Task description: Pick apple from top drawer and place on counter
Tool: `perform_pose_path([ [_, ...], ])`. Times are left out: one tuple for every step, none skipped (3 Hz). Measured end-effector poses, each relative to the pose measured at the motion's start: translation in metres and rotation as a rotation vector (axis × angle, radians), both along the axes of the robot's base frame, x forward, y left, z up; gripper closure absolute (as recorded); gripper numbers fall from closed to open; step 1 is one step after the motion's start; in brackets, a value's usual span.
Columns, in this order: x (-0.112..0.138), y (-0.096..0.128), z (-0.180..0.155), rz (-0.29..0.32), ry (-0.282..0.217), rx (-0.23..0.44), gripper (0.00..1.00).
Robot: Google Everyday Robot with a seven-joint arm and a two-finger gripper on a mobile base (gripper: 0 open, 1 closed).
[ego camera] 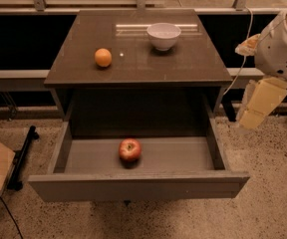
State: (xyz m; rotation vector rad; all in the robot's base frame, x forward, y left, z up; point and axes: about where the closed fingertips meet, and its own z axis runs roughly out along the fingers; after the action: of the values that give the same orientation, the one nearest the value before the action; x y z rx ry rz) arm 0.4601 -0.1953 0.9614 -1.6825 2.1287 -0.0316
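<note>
Under the dark brown glossy table (183, 68), the wide grey top drawer (183, 156) stood open. Our cream gripper (259, 103) hung off right, its jaws wide open. We judged the approach barely begun: it must next reach the small red apple (130, 150) on the drawer floor.

We read no text, label, brand, number or sign on any surface in view.

Gripper (257, 108): cream-coloured, hangs at right edge of view, just outside right side of cabinet, above level of counter (183, 66), above and to right of open top drawer (133, 189). Not touching either.
</note>
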Motion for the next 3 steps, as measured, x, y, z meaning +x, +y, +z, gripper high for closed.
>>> perform_pose_path([
  [0.002, 0.008, -0.006, -0.014, 0.0, 0.031, 0.0],
  [0.018, 0.046, -0.03, 0.046, -0.01, 0.097, 0.0],
  [0.032, 0.07, -0.047, 0.083, -0.015, 0.139, 0.0],
])
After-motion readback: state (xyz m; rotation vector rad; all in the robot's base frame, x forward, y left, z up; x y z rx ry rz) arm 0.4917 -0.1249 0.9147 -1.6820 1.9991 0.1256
